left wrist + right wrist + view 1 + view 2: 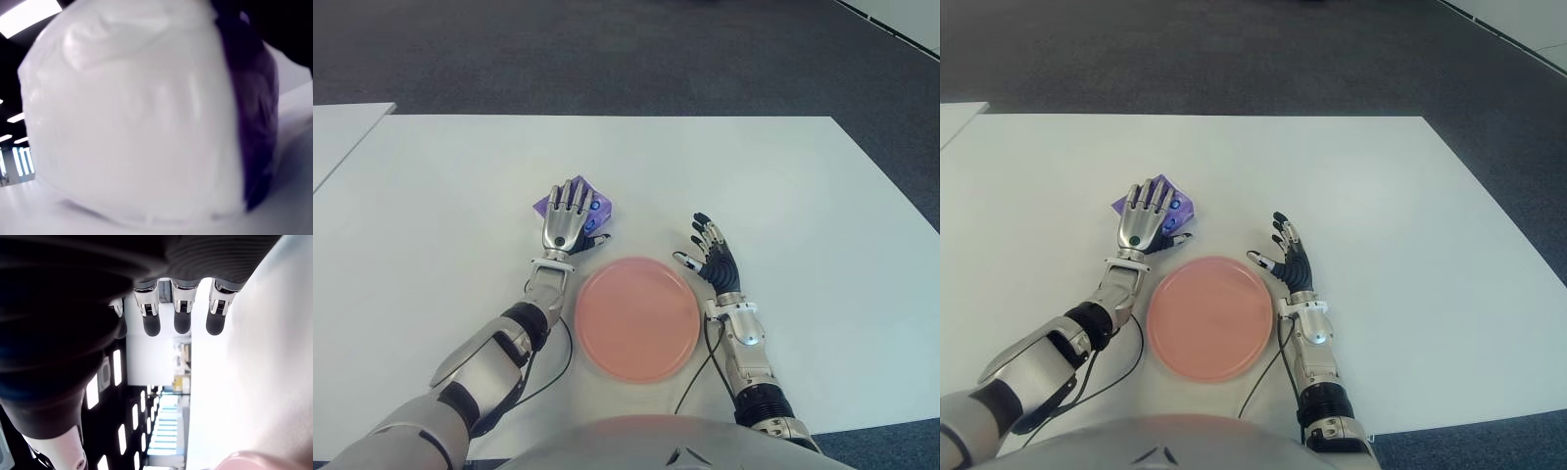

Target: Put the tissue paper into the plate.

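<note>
The tissue paper is a small purple and white packet [604, 208] lying on the white table [783, 186], just beyond the plate's far left edge. My left hand [570, 210] lies flat over the packet with its fingers stretched out straight, not curled around it. In the left wrist view the packet [137, 122] fills the picture from very close. The round pink plate [636, 318] sits in front of me with nothing in it. My right hand [710, 250] shows open beside the plate's right edge, with its fingers [181, 318] extended and holding nothing.
A thin black cable [563, 362] loops on the table by my left forearm. Another white table [337, 132] stands at the far left. Dark carpet [607, 49] lies beyond the table's far edge.
</note>
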Robot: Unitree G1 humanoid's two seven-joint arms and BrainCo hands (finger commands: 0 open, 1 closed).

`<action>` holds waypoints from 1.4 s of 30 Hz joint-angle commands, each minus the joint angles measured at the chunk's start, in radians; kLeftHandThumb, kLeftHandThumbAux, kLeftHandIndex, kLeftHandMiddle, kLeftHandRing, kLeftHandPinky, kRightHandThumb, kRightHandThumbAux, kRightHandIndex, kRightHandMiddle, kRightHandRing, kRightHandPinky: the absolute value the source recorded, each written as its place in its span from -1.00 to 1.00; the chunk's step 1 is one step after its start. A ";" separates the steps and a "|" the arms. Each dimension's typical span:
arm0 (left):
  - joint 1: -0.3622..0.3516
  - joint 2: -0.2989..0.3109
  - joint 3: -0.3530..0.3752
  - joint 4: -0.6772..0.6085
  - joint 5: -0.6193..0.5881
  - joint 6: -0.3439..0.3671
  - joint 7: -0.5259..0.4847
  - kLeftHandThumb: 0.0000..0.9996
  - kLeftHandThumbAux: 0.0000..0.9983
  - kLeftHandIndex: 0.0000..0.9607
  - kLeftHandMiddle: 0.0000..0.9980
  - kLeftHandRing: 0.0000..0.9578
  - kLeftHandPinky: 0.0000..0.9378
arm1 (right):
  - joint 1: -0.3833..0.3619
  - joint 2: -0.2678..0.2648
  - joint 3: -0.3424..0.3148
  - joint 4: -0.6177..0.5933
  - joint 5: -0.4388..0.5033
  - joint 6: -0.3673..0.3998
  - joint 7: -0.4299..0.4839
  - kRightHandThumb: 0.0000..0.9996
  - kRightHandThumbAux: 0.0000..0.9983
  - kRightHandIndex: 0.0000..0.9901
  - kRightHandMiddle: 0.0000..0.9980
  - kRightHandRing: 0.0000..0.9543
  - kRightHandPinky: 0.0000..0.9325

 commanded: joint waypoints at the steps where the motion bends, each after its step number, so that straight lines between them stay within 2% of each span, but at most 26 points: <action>1: 0.031 -0.002 -0.025 0.038 0.008 -0.011 -0.005 0.26 -0.20 -1.00 -1.00 -0.82 -0.15 | 0.082 -0.008 -0.009 0.054 0.017 0.048 0.016 -0.97 0.60 -0.82 -0.84 -0.93 -1.00; 4: 0.025 0.003 -0.044 0.031 0.013 -0.012 -0.091 0.53 -0.11 -1.00 -1.00 -0.68 -0.10 | 0.072 -0.010 -0.015 0.066 0.034 0.045 0.032 -0.97 0.62 -0.82 -0.84 -0.93 -1.00; 6: 0.022 0.008 -0.059 0.027 0.021 -0.013 -0.137 0.73 -0.04 -1.00 -1.00 -0.48 -0.06 | 0.068 -0.011 -0.018 0.074 0.043 0.036 0.042 -0.96 0.63 -0.81 -0.85 -0.93 -1.00; 9: 0.005 0.016 -0.081 0.046 0.034 -0.020 -0.169 0.87 0.00 -0.97 -0.93 -0.22 0.03 | 0.065 -0.012 -0.021 0.081 0.050 0.022 0.052 -0.95 0.65 -0.81 -0.84 -0.92 -0.98; 10: -0.026 0.019 -0.102 0.112 0.050 -0.044 -0.162 0.91 0.01 -0.95 -0.90 -0.15 0.06 | 0.065 -0.011 -0.023 0.088 0.053 0.005 0.056 -0.95 0.65 -0.81 -0.84 -0.92 -0.97; 13: -0.093 0.011 -0.157 0.273 0.096 -0.092 -0.125 0.97 0.27 -0.77 -0.61 -0.20 0.05 | 0.058 -0.006 -0.029 0.120 0.061 -0.039 0.065 -0.91 0.70 -0.79 -0.83 -0.90 -0.90; 16: -0.098 -0.003 -0.172 0.309 0.102 -0.096 -0.099 0.99 0.35 -0.68 -0.48 -0.22 0.05 | 0.049 -0.006 -0.033 0.142 0.061 -0.061 0.070 -0.88 0.73 -0.78 -0.83 -0.89 -0.87; 21: -0.111 -0.009 -0.180 0.342 0.090 -0.116 -0.074 1.00 0.38 -0.55 -0.39 -0.22 0.06 | 0.028 -0.004 -0.041 0.192 0.061 -0.096 0.081 -0.87 0.78 -0.79 -0.82 -0.87 -0.84; 24: -0.123 -0.001 -0.165 0.345 0.064 -0.159 -0.056 1.00 0.39 -0.48 -0.35 -0.21 0.07 | 0.011 -0.005 -0.049 0.226 0.066 -0.108 0.092 -0.90 0.79 -0.80 -0.83 -0.87 -0.83; 27: -0.142 0.009 -0.154 0.348 0.044 -0.209 -0.058 1.00 0.38 -0.41 -0.31 -0.19 0.09 | -0.001 -0.004 -0.060 0.249 0.075 -0.107 0.102 -0.92 0.80 -0.80 -0.83 -0.87 -0.83; 31: -0.150 0.013 -0.155 0.353 0.032 -0.235 -0.057 1.00 0.37 -0.34 -0.27 -0.15 0.12 | -0.014 -0.003 -0.072 0.275 0.078 -0.111 0.110 -0.94 0.80 -0.80 -0.83 -0.87 -0.83; 36: -0.151 0.003 -0.144 0.369 0.010 -0.271 -0.062 1.00 0.35 -0.08 -0.27 -0.04 0.19 | -0.025 -0.004 -0.088 0.291 0.081 -0.083 0.116 -0.94 0.78 -0.79 -0.84 -0.87 -0.82; 37: -0.148 -0.003 -0.140 0.373 0.003 -0.280 -0.062 1.00 0.33 -0.04 -0.24 0.00 0.29 | -0.027 -0.003 -0.090 0.290 0.081 -0.077 0.113 -0.94 0.78 -0.79 -0.84 -0.87 -0.82; 39: -0.146 -0.010 -0.131 0.377 -0.008 -0.295 -0.061 0.94 0.31 -0.10 -0.16 0.12 0.53 | -0.029 0.000 -0.091 0.280 0.080 -0.068 0.110 -0.91 0.76 -0.78 -0.83 -0.86 -0.83; 42: -0.146 -0.012 -0.122 0.378 -0.018 -0.311 -0.058 0.91 0.31 -0.18 -0.10 0.19 0.66 | -0.028 0.002 -0.091 0.273 0.078 -0.065 0.108 -0.89 0.74 -0.77 -0.83 -0.87 -0.85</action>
